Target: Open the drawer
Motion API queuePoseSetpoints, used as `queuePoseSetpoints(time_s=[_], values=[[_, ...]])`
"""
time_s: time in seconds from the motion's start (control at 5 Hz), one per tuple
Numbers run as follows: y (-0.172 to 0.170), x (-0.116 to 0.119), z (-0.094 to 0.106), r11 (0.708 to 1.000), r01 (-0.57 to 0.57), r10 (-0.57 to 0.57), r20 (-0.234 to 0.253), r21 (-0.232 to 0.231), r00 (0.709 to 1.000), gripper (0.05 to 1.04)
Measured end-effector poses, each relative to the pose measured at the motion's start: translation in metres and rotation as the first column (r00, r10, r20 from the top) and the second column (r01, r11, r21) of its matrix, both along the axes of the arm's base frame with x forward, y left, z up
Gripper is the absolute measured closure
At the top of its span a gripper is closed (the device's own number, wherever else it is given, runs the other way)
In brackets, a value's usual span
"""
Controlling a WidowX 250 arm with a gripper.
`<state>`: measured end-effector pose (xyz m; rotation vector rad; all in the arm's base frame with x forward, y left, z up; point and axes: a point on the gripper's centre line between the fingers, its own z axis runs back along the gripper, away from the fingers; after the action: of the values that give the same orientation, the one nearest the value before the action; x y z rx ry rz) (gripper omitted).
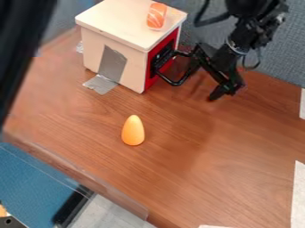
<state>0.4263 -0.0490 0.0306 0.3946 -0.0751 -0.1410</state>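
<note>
I hang my tool low over the table, just to the right of a small pale wooden box. It stands wide, with its two sides spread well apart, and I see nothing gripped between them. The drawer I am to open is in the right-hand side of that box: its red front lies flush with the box, so it looks shut. Its black handle juts out toward me, and part of my tool is right by it; whether the two touch, I cannot tell, as both are dark and overlap in the picture.

On top of the box, near its far right corner, lies a toy piece of salmon sushi, orange with white stripes. Grey tape runs down the box's near side, with more of it on the table at its foot. In front of the box, well apart from my tool, an orange-yellow egg-like thing lies on the brown wood, its narrow end toward the box. White strips mark the table's right side, and a grey panel stands behind.
</note>
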Motion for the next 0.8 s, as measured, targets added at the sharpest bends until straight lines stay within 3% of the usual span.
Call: queuePoseSetpoints(time_s=[0.4,0.8], values=[[0.006,0.012,-0.013,0.997,-0.041,0.042,-0.019,0.071,0.999,0.083],[0.013,0.016,-0.007,0.993,-0.059,0.059,0.004,0.101,0.998,0.083]])
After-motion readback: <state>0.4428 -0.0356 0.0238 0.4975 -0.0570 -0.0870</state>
